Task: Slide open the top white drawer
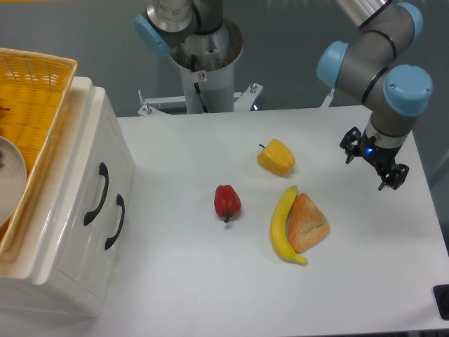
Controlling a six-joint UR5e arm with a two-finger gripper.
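The top white drawer (88,165) is the upper of two glossy cream fronts on the cabinet at the left. It sits flush with the cabinet and has a curved black handle (97,194). The lower drawer front carries its own black handle (116,222). My gripper (371,166) hangs over the right side of the table, far from the cabinet. Its fingers look spread apart and hold nothing.
A yellow wicker basket (42,77) stands on top of the cabinet. On the table lie a red pepper (226,201), a yellow pepper (276,157), a banana (283,225) and a piece of bread (307,222), all between the gripper and the drawers. The robot's base (203,63) stands at the back.
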